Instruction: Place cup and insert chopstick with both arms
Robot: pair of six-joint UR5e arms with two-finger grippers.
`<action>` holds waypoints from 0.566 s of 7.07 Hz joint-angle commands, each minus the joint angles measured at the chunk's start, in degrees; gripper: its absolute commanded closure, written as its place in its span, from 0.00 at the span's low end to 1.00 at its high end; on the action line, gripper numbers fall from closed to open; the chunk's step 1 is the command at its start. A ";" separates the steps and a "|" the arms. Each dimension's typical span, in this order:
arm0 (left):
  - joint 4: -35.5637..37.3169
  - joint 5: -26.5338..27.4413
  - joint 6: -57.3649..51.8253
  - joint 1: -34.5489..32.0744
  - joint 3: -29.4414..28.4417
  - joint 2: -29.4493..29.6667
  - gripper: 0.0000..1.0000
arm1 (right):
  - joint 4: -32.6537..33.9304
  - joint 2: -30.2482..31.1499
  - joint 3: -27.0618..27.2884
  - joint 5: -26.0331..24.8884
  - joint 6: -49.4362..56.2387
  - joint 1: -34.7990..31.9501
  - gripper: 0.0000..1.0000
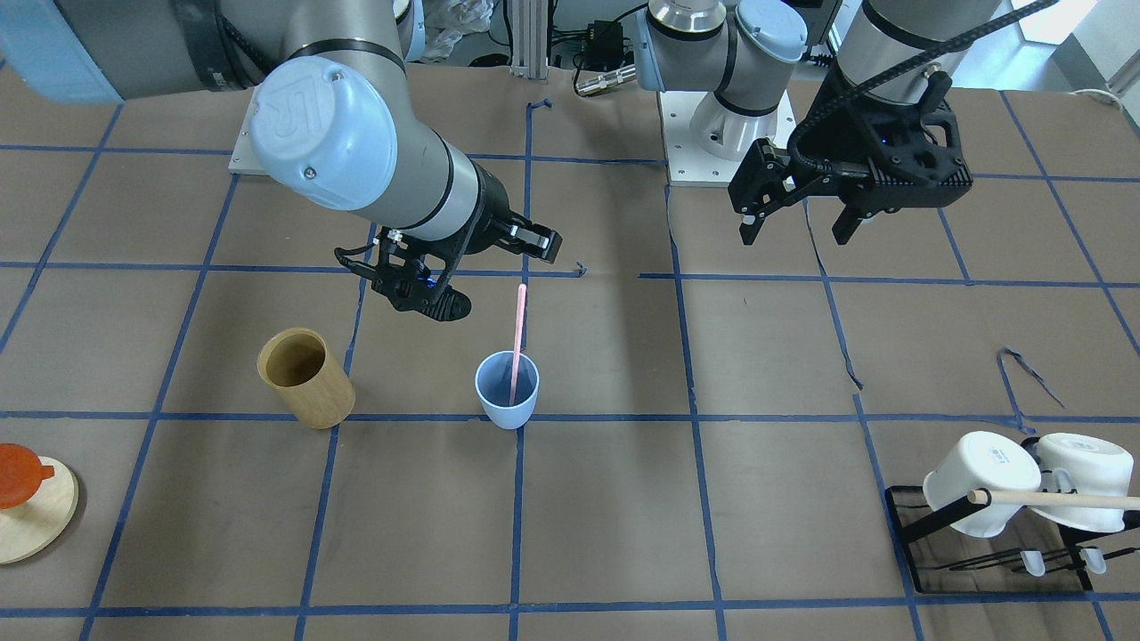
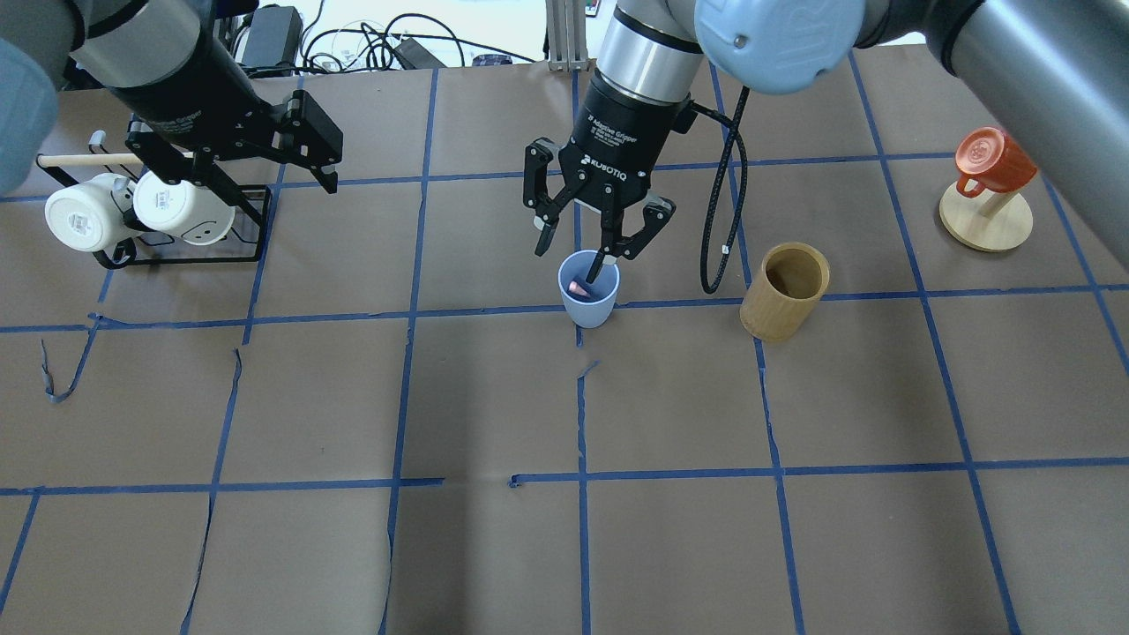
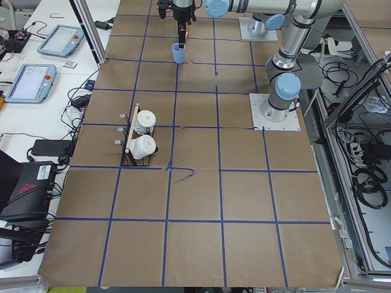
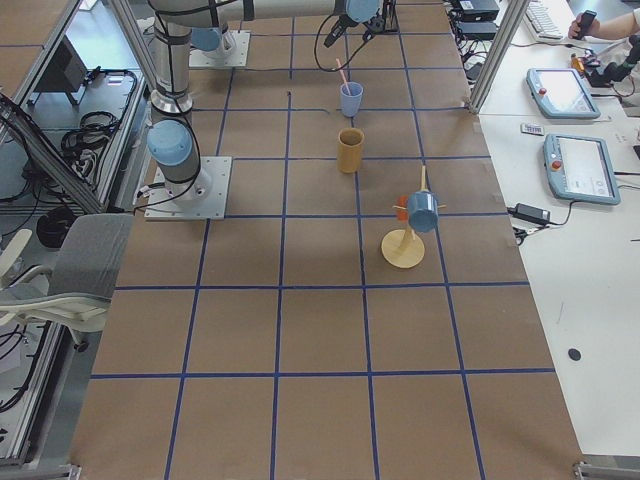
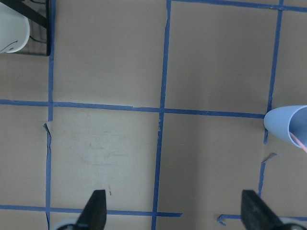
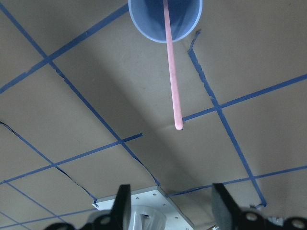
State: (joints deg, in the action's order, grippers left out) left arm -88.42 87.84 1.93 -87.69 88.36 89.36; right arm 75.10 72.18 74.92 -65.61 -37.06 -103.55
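My right claw (image 2: pixel 584 251) hangs released just above the cup (image 2: pixel 588 304). If I lift away carelessly, I think a finger could clip the leaning chopstick (image 1: pixel 517 338) and tip the cup. The chopstick stands in the cup, centre of the overhead view, directly beneath my spread fingers. My left claw (image 1: pixel 795 233), also released, is well apart.

A robotics lab: what look like teach pendants (image 3: pixel 29 82) are lying on side benches (image 3: pixel 18 122), cables (image 3: pixel 360 177) trailing beside the taped table (image 3: pixel 195 244)
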 commanded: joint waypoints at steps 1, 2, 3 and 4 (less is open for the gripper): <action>0.00 -0.04 0.00 -0.03 -0.03 -0.07 0.00 | 1.62 3.30 -1.35 -10.10 2.06 1.24 0.00; 0.00 -0.04 0.00 -0.03 -0.11 0.02 0.00 | 1.80 4.62 -1.36 -17.73 6.95 1.68 0.00; 0.00 -0.13 0.00 -0.03 -0.20 0.02 0.00 | 1.80 6.20 -1.36 -24.85 13.70 2.03 0.00; 0.00 -0.13 0.00 -0.03 -0.29 0.02 0.00 | 2.50 8.05 -1.09 -28.14 21.86 2.82 0.00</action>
State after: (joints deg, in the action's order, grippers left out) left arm -88.42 87.74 1.93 -87.71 88.17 89.37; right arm 77.02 78.11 73.68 -87.95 -24.02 -101.51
